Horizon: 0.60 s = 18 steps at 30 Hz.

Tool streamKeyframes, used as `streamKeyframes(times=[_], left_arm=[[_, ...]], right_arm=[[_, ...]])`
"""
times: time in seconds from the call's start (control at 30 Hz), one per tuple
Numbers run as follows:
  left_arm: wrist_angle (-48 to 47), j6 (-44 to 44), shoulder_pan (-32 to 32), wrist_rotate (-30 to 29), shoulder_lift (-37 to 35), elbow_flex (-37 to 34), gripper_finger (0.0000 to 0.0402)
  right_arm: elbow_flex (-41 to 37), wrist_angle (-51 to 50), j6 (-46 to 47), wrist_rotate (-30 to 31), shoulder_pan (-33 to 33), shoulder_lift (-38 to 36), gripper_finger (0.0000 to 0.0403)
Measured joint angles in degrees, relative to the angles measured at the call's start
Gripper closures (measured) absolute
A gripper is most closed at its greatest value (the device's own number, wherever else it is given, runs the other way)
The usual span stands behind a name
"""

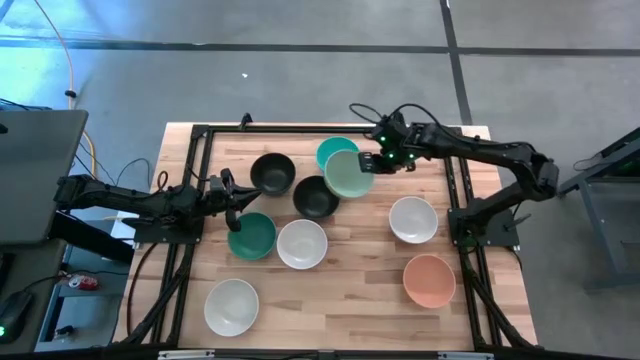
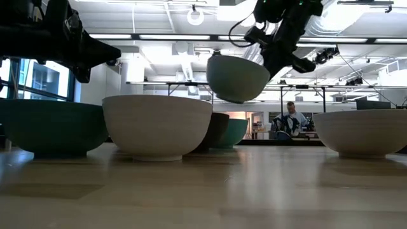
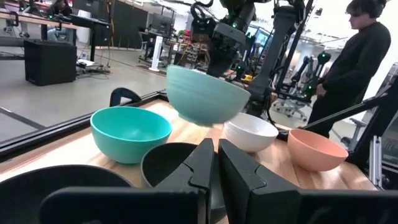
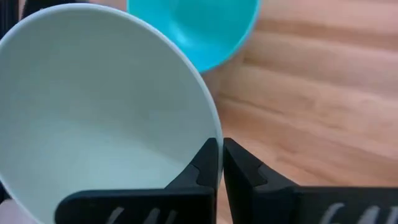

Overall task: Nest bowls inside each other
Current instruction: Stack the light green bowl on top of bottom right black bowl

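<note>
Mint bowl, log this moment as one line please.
right tool: shut on mint bowl, lifted over teal bowl | left tool: shut, above dark green bowl

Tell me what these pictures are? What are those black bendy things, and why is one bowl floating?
Those are two robot arms at a wooden table. One picture looks straight down from above, one peeks across from table height, and two come from small cameras on the arms' wrists. The bowl isn't floating: the right gripper is pinching the rim of the mint bowl and holding it in the air over the teal bowl. The left gripper is shut, empty, and sits by the dark green bowl. Also on the table are two black bowls, three white bowls and a salmon pink bowl. A person stands behind.
</note>
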Motion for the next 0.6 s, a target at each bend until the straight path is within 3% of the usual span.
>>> streamKeyframes(times=[0.17,0.6], left_arm=[[0.02,-0.46,0.00,0.04,0.00,0.00,0.0387],[0.02,-3.48,0.01,1.29,0.00,0.00,0.0387]], right_arm=[[6.92,-2.55,-2.85,-0.73,1.94,5.50,0.0403],[37.70,-20.64,-13.32,5.06,5.55,25.60,0.0403]])
